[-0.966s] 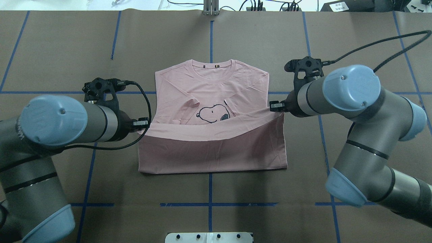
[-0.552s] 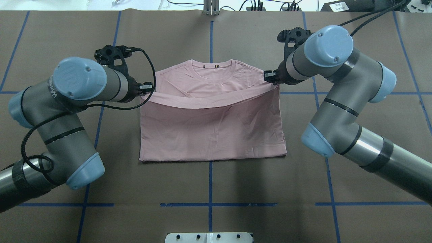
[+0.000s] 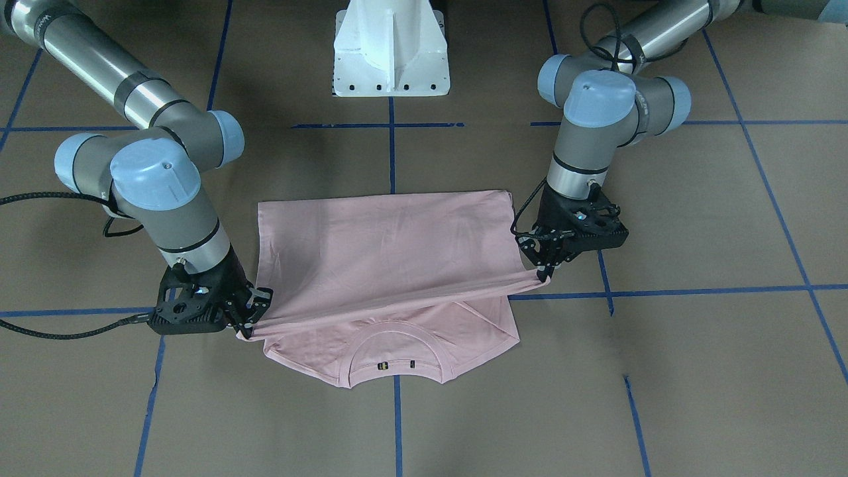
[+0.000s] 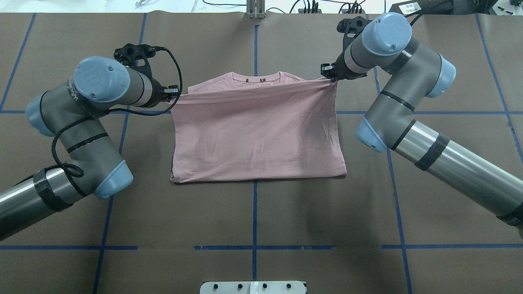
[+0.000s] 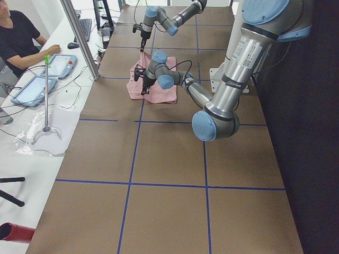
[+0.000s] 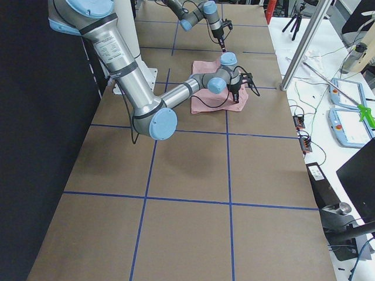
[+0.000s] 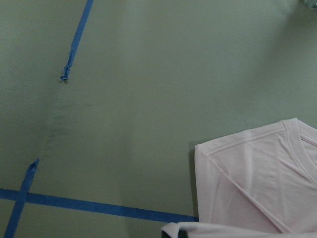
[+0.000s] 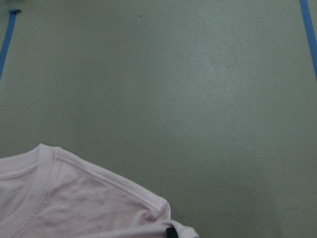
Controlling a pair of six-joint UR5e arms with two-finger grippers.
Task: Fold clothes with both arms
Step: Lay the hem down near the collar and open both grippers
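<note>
Pink tee (image 4: 257, 130): collar away, long L-R

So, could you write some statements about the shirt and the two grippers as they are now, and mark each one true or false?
1. The left gripper and the right gripper each hold one end of the raised edge of the T-shirt. True.
2. The cartoon print is visible on top. False: only plain pink fabric shows, because the folded-over layer covers the front.
3. The collar shows beyond the held edge. True.
4. The left gripper is open and apart from the shirt. False: it is shut on the fabric.
5. The table is white. False: it is brown, with blue tape lines.
</note>
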